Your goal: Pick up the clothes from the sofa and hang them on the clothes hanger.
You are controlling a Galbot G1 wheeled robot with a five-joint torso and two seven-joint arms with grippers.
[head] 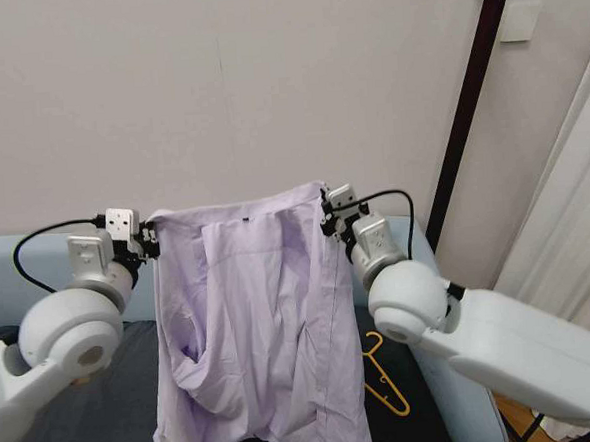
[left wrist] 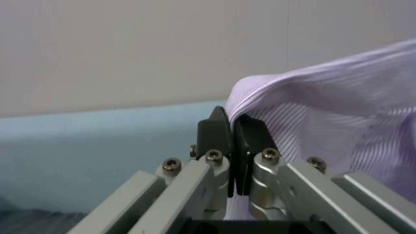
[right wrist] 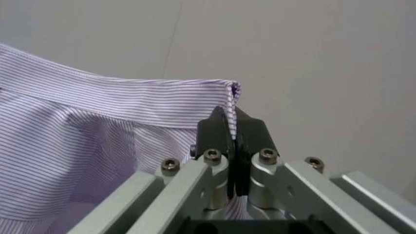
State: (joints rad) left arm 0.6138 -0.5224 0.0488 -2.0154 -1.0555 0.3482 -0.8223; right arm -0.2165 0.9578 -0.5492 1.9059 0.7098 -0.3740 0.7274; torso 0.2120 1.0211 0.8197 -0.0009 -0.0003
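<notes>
A: Hanging spread between both arms in the head view: a lilac pinstriped cotton shirt (head: 261, 323), top edge pulled taut. Left gripper (head: 152, 240) at one upper corner, right gripper (head: 327, 219) at the other.

B: Below it?

A: The cloth drops in front of the dark grey sofa seat (head: 86, 414). A thin yellow clothes hanger (head: 385, 376) lies on that seat, beside the shirt's lower right side, under the right arm.

B: Left wrist view?

A: Left gripper (left wrist: 231, 119): black pads pressed together, a shirt (left wrist: 338, 112) fold pinched between them, cloth bulging just past the tips.

B: Right wrist view?

A: Right gripper (right wrist: 233, 114) likewise clamped on the shirt (right wrist: 85, 131) edge; the corner pokes just above the tips.
</notes>
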